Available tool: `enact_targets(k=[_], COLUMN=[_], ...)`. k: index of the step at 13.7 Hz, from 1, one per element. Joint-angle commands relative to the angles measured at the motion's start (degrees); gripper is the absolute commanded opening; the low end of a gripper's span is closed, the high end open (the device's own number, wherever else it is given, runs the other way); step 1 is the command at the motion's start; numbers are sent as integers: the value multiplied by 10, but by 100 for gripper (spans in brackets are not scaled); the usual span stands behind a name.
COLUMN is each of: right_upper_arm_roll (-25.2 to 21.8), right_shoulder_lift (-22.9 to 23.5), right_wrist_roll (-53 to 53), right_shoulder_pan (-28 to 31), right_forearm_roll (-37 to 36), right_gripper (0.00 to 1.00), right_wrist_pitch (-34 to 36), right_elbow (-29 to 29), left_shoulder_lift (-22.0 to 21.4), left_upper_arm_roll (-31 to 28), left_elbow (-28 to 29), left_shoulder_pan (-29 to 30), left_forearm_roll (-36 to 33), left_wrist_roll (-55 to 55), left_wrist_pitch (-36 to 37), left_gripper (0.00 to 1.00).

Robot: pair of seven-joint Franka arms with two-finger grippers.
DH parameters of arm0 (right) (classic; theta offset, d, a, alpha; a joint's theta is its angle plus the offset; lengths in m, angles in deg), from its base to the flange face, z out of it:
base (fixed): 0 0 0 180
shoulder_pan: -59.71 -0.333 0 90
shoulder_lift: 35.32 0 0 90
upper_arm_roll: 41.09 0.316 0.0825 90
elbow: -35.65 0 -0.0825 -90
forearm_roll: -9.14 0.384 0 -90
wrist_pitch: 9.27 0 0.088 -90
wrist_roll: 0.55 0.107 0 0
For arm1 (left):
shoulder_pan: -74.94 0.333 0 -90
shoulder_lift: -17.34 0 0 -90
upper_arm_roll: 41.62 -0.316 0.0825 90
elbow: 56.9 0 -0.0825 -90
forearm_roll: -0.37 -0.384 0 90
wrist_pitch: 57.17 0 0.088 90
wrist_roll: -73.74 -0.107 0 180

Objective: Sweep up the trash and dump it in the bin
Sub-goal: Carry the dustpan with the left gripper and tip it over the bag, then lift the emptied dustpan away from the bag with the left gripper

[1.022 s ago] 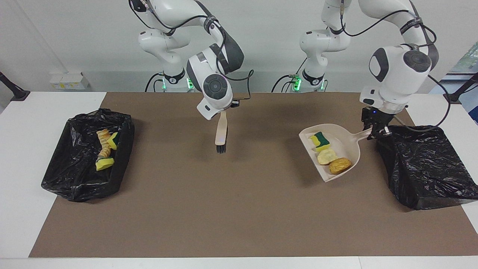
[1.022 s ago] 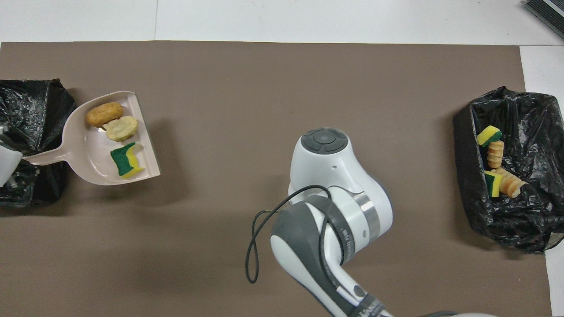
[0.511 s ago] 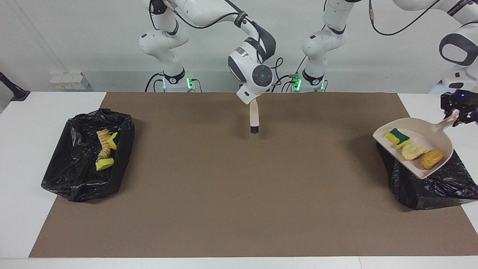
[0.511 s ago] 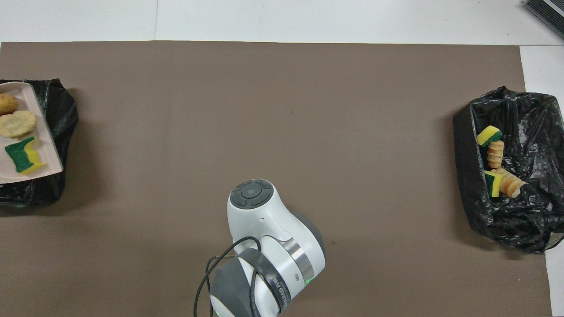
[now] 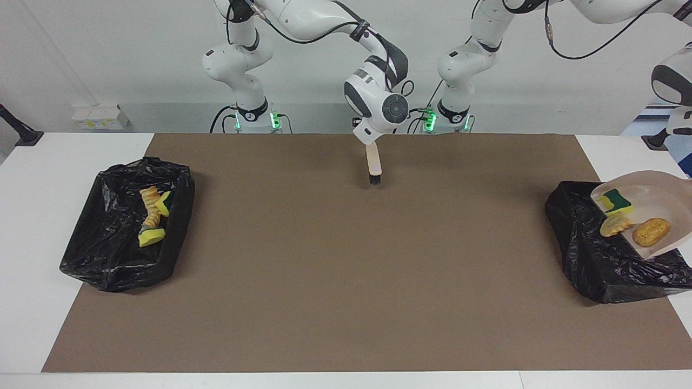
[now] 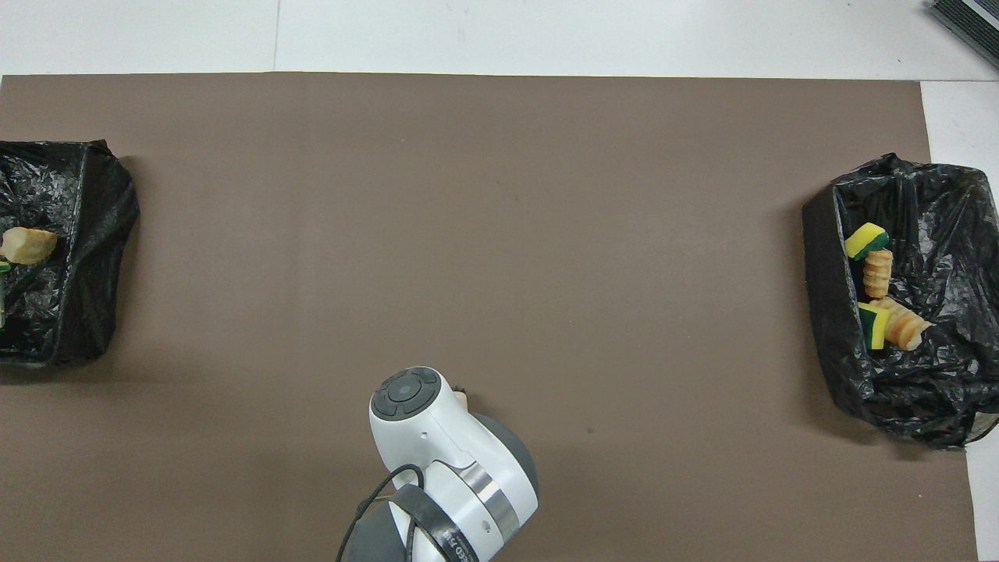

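Spillage is your main worry here, and it sits at the left arm's end of the counter [image 5: 346, 324].

Start at the right arm's end. The bin at the right arm's end [image 5: 102, 254] holds four scraps [image 5: 152, 216] and nothing hangs over it, so there is little risk there.

At the middle of the robots' edge, the right pincer [image 5: 371, 145] is clenched on the brush [image 5: 373, 167], which hangs bristles down just over the brown mat [image 5: 346, 259]. This arm is moving. If it drifts lower, the bristles could drag on the mat.

At the left arm's end, the dustpan [image 5: 657, 189] is tilted over the bin at the left arm's end [image 5: 589, 270], and the rest of the trash rides in it: a green-and-yellow sponge [image 5: 615, 201], a pale lump [image 5: 613, 227] at the pan's lip, and a brown piece [image 5: 650, 231]. You cannot see the left pincer; it is out of both views, so its grip on the handle is unknown.

The lip seems to hang over the inside of the bin, close to the rim that faces the mat. With a sharp tip, I judge that a light scrap could bounce off the slack black liner onto the mat. If the tilt is too shallow, the brown piece may stay lodged in the pan. A weak hold on the handle could let the pan twist and scatter all three.
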Motion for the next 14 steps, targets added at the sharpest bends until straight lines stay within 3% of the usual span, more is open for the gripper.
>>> enact_targets(k=[1,4,5,9,12,14], right_upper_arm_roll=[0,0,0,-3,-3,-2], right_shoulder_lift=[-5,-5,-5,-13,-25,-26], right_wrist_roll=[7,9,6,2,-30,-40], right_shoulder_pan=[-1,-14,-15,7,53,82], right_forearm_roll=[7,7,6,2,0,-13], right_gripper=[0,0,99,100,100,100], right_wrist_pitch=[-16,-53,-53,-2,34,46], right_elbow=[-16,-40,-40,-8,23,40], left_shoulder_lift=[6,-8,-19,-52,-70,-74], left_upper_arm_roll=[-1,-2,-1,9,8,9], left_elbow=[-22,-41,-42,-25,14,44], left_shoulder_pan=[0,-1,-1,-53,-106,-150], left_forearm_roll=[-56,-72,-78,-54,44,64], left_wrist_roll=[-10,-15,-16,-1,46,113], left_wrist_pitch=[-4,11,23,116,156,177], left_gripper=[0,0,0,0,0,0])
